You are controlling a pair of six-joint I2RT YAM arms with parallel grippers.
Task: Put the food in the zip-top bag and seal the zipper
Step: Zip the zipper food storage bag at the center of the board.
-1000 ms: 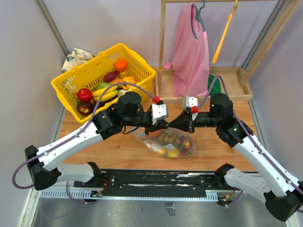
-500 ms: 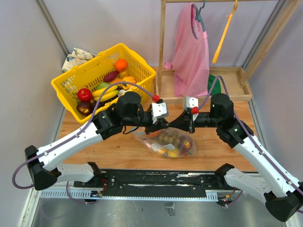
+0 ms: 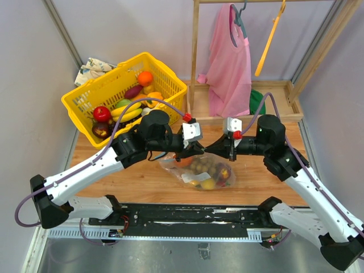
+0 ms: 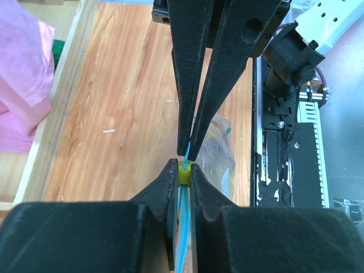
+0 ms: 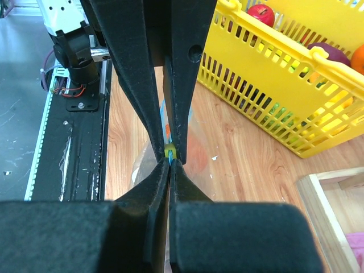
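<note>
Two tools meet tip to tip in the top view, left tool [image 3: 197,151] and right tool [image 3: 210,149] covering the upper edge of the clear crinkly zip-top bag [image 3: 174,166] of small toy food [image 3: 211,169] on the wooden worktop [image 3: 142,179], near a yellow plastic basket [image 3: 108,85]. Left wrist: left tool clamps the thin blue-green zipper [image 4: 181,227], bag mostly hidden. Right wrist: right tool clamps it likewise.

You have a wooden table [image 3: 142,182] boxed by pale grey walls [image 3: 114,28], a wooden rack [image 3: 195,57] holding a pink garment [image 3: 227,68] behind.
</note>
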